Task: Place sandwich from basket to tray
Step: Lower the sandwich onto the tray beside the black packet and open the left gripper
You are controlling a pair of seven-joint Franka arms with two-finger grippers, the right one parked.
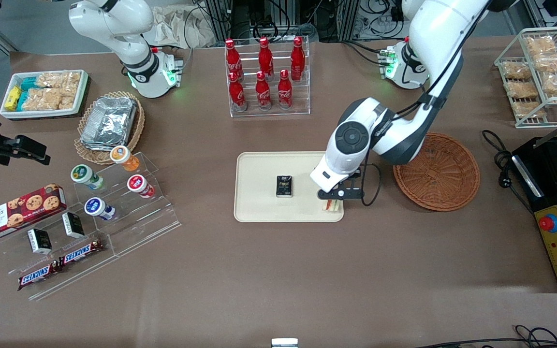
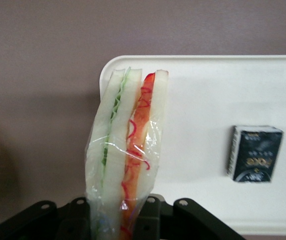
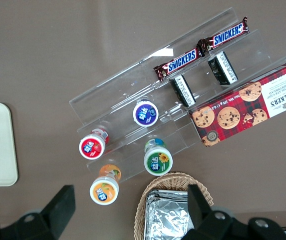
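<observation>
Now fingers point(image 2: 147, 210) clamp the film-wrapped, red-and-green-layered sandwich point(image 2: 128, 150) over the tray point(image 1: 259, 208).

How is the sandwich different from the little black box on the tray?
The sandwich is pale bread with green and red filling in clear wrap; the little black box is dark with printing. The sandwich is held on edge by the end effector at a corner of the tray; the box lies flat near the tray's middle, untouched. The sandwich is a long wedge; the box is a small rectangle. Both are over the tray, not the basket.
</observation>
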